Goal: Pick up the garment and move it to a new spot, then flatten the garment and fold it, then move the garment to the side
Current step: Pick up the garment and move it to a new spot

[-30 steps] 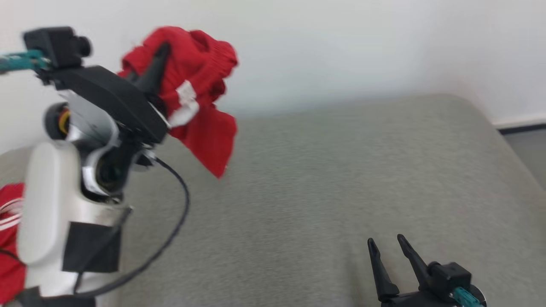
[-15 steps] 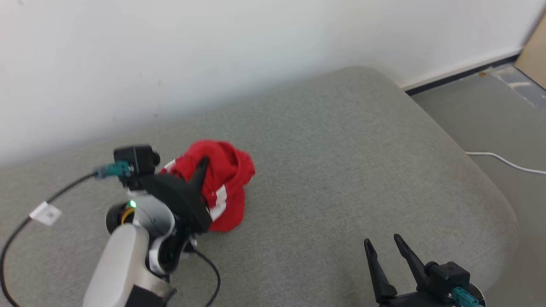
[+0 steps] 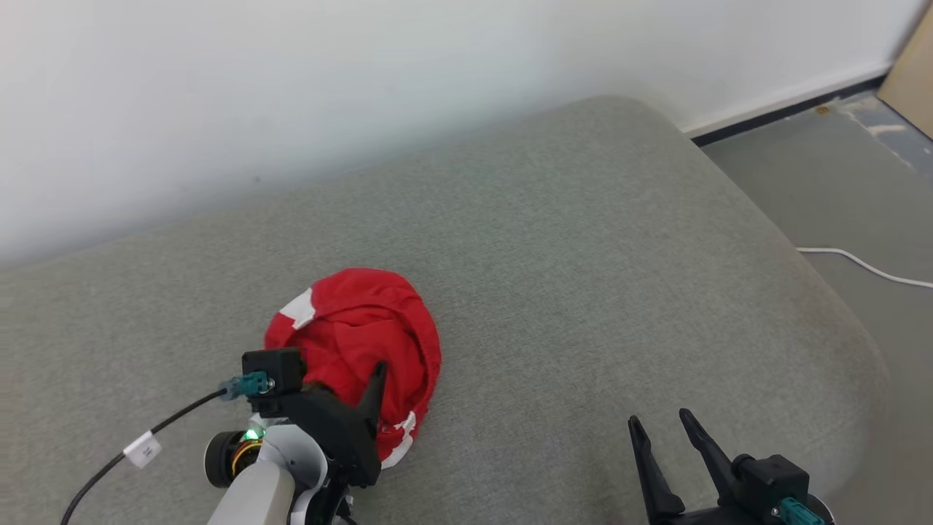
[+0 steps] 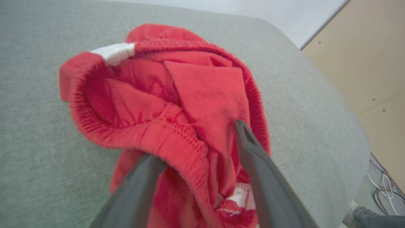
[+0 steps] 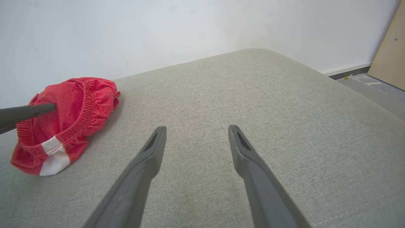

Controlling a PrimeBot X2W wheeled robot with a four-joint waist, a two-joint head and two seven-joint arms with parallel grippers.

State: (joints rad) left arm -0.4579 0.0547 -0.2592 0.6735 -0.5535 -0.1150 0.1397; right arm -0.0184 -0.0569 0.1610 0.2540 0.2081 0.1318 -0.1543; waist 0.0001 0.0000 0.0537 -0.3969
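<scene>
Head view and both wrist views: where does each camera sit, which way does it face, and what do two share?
Head view: on the head, facing forward and down at the grey cushion; left gripper, right gripper below.
Left wrist view: along spread left fingers into the red garment.
Right wrist view: along open right fingers across the cushion, toward the wall.
Shared: the garment, in all three.

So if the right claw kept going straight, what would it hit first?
Probably the grey cushion, as the right gripper seems tilted slightly down; failing that, the white wall. The red garment lies well left of its line.
</scene>
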